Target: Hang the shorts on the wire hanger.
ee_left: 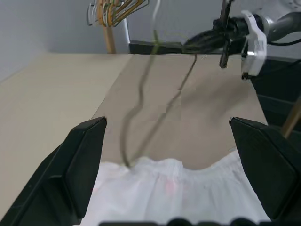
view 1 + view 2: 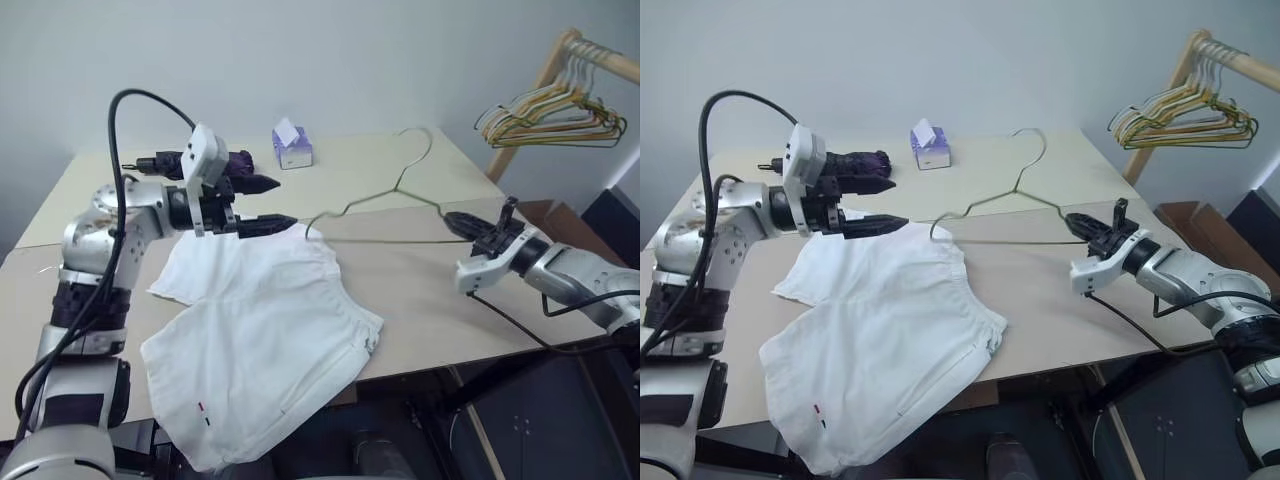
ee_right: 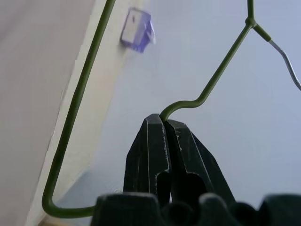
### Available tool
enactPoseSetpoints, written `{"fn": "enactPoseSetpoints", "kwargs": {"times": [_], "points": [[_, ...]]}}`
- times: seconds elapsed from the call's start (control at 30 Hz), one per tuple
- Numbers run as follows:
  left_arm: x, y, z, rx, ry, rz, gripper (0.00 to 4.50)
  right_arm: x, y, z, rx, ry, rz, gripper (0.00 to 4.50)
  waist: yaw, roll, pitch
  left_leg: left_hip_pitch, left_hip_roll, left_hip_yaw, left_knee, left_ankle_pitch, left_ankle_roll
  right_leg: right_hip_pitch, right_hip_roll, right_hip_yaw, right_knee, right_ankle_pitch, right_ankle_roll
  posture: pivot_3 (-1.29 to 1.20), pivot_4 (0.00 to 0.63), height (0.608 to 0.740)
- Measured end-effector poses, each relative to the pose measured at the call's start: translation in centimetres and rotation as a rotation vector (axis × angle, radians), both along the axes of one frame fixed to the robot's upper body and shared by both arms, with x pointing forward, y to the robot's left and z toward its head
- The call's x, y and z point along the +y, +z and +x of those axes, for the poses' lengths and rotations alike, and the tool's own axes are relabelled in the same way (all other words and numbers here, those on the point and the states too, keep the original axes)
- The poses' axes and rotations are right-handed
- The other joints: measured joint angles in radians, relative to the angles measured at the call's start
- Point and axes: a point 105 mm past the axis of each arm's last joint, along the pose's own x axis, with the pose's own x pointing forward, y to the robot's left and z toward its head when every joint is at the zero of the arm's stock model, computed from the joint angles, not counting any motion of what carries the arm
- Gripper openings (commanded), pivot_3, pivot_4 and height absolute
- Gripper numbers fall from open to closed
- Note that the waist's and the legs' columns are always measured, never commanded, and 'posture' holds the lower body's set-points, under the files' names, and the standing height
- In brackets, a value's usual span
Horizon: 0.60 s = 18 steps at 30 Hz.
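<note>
Right wrist view: fingers [image 3: 165, 136] pinching wire hanger [image 3: 214, 84]

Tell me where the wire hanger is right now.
In the left eye view the wire hanger is mid-table, its right corner pinched in the right tool. Its left end reaches the waistband of the shorts, with the purple tissue box behind.

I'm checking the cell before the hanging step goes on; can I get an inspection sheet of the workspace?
Surface: beige table, two boards joined.
Job's things: shorts flat, hem over the near edge; wire hanger raised by one corner.
Clutter: purple tissue box.
End effectors: left end effector open above the waistband; right end effector shut on the wire hanger.
Cables: black cable on the left arm.
Surroundings: hanger bunch on a wooden rack.
</note>
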Motion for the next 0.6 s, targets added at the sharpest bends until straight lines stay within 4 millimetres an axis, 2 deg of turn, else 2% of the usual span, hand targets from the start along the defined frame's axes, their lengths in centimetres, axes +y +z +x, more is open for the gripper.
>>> {"fn": "enactPoseSetpoints", "kwargs": {"times": [0.2, 0.43, 0.53, 0.6], "points": [[-2.4, -3.2, 0.2, 0.085, -0.121, 0.106, 4.5, 1.9, 2.4, 0.1, -0.072, 0.115, -0.003, 0.06, -0.045, 0.0, 0.0, 0.0, 0.0, -0.001, 0.002, 0.0, 0.0, 0.002, 0.0, 0.0, 0.0, 0.001, 0.001, -0.12, 0.0, 0.74], [-3.0, -6.5, 1.2, 0.105, -0.14, 0.256, 4.5, 3.1, 3.3, -0.1, -0.094, 0.171, -0.007, 0.06, -0.07, 0.0, 0.0, 0.002, -0.001, -0.002, 0.002, 0.0, 0.0, 0.004, 0.0, 0.0, 0.0, 0.001, 0.001, -0.14, 0.0, 0.74], [-3.2, -7.3, 1.3, 0.096, -0.154, 0.294, 3.92, 3.3, 3.7, -0.2, -0.102, 0.182, -0.006, 0.0, -0.075, 0.0, 0.0, 0.001, -0.001, -0.003, 0.001, 0.0, 0.0, 0.003, 0.0, -0.001, 0.0, 0.001, 0.001, -0.14, 0.0, 0.74], [-3.3, -7.3, 1.1, 0.084, -0.174, 0.3, 3.34, 3.3, 3.7, -0.2, -0.103, 0.182, -0.007, 0.0, -0.076, 0.0, 0.0, 0.001, -0.001, -0.003, 0.002, 0.0, 0.0, 0.003, 0.0, -0.001, 0.0, 0.001, 0.001, -0.14, 0.0, 0.74]]}}
